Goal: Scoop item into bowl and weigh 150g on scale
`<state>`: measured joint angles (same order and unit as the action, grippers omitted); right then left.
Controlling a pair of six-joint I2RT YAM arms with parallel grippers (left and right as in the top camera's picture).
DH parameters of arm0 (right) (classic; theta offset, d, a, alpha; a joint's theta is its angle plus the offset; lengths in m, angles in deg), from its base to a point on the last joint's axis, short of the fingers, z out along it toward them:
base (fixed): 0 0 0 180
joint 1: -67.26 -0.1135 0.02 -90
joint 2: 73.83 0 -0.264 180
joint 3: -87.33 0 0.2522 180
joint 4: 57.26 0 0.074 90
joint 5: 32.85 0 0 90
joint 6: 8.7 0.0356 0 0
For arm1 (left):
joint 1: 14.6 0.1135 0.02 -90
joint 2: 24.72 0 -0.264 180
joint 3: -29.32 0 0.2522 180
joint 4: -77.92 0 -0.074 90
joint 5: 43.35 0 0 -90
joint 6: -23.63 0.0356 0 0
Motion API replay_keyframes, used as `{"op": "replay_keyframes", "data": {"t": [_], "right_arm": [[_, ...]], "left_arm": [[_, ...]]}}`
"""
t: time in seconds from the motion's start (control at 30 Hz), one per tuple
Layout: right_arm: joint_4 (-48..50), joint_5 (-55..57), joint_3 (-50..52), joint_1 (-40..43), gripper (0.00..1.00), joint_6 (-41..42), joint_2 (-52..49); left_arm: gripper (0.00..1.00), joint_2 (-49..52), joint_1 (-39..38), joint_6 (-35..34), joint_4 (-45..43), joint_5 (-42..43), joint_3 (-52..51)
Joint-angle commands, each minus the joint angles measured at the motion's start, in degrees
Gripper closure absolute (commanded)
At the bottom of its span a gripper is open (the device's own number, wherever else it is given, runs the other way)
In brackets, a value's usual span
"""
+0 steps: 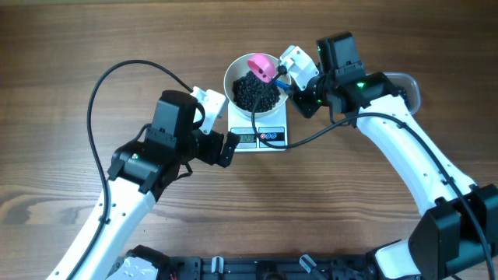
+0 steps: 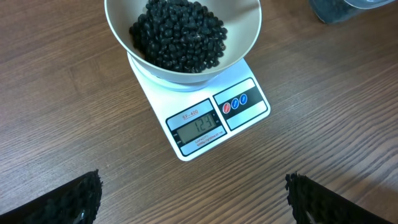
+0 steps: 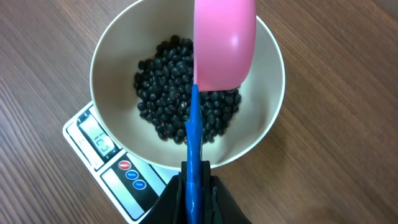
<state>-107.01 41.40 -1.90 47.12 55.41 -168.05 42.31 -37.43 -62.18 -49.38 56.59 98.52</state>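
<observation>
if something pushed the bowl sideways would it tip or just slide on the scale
Probably slides rather than tips: the bowl looks smooth and sits on the flat scale. The beans pile low in it, so it likely feels bottom-heavy. It narrows to a small base, so a push high on the rim might rock it.

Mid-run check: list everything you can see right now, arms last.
wooden table: one, brown, under everything
flat rectangular digital scale: one, white, table centre
round white smooth bowl: one, white, on scale
tiny round black beans: many, black, heaped in bowl
plastic scoop: one, pink with blue handle, over bowl
clear plastic tub: one, clear, behind right arm
left gripper: one, black, open, near scale front
right gripper: one, black, shut on scoop handle
</observation>
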Motion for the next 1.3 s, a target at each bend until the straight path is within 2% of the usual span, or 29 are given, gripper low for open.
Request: {"op": "replay_keyframes", "data": {"t": [0.0,0.37,0.5,0.8,0.9,1.03,1.1,1.13,1.27], "right_arm": [[0.20,3.67,-0.33,-1.05,0.96,-2.89,1.49],[0.59,4.66,-0.33,-1.46,0.96,-2.78,1.49],[1.05,8.00,-0.33,-1.77,0.96,-5.25,1.49],[3.02,3.23,-0.33,-1.81,0.96,-3.30,1.44],[5.46,2.78,-0.33,-1.81,0.96,1.66,1.44],[5.95,3.30,-0.33,-1.81,0.96,-2.38,1.44],[6.40,3.23,-0.33,-1.81,0.95,0.37,1.44],[7.06,3.08,-0.33,-1.81,0.96,6.71,1.44],[7.28,2.40,-0.33,-1.68,0.96,14.67,1.73]], "left_arm": [[0.00,0.17,-0.31,0.09,-0.17,0.90,-0.37],[0.00,0.17,-0.31,0.07,-0.15,0.92,-0.37],[0.00,0.17,-0.31,0.07,-0.17,0.90,-0.37],[0.00,0.17,-0.31,0.07,-0.15,0.90,-0.37],[0.00,0.17,-0.31,0.09,-0.15,0.90,-0.37],[0.00,0.17,-0.31,0.09,-0.15,0.90,-0.37],[0.00,0.17,-0.31,0.09,-0.15,0.92,-0.37],[0.00,0.15,-0.31,0.07,-0.13,0.92,-0.37],[0.00,0.17,-0.31,0.07,0.09,0.92,-0.37]]}}
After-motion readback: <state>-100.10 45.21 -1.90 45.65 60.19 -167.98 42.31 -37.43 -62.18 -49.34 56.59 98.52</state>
